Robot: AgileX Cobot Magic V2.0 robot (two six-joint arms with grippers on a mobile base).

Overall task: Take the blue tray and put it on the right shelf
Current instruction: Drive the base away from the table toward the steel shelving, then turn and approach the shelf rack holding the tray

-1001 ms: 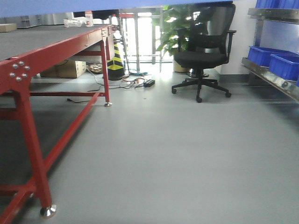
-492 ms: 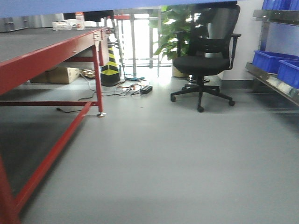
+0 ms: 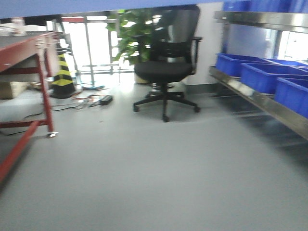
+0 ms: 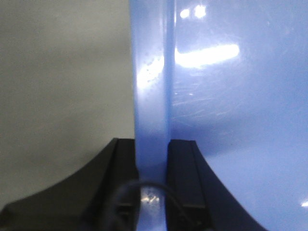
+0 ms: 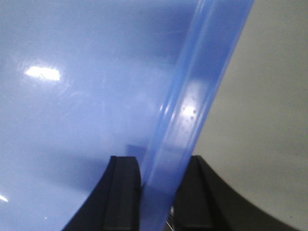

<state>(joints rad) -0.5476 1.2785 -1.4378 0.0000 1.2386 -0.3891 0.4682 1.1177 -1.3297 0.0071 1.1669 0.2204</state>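
The blue tray (image 3: 96,6) shows as a pale blue band along the top edge of the front view, held up off the floor. In the left wrist view its glossy rim (image 4: 151,96) runs between the black fingers, and my left gripper (image 4: 153,163) is shut on it. At the tray's other side, my right gripper (image 5: 161,180) is shut on the rim (image 5: 192,101) too. The right shelf (image 3: 260,98) is a stainless-steel rack at the right of the front view, with a higher steel level (image 3: 264,19) above it.
Dark blue storage bins (image 3: 262,74) sit along the steel shelf. A black office chair (image 3: 166,72) stands ahead in the middle, a plant behind it. The red-framed table (image 3: 29,48) is at the left, with a striped cone (image 3: 61,77) and floor cables beyond.
The front view has swung to the right: the red table has slid toward the left edge, and the steel shelf with its bins now fills more of the right side. Both grippers still hold the tray.
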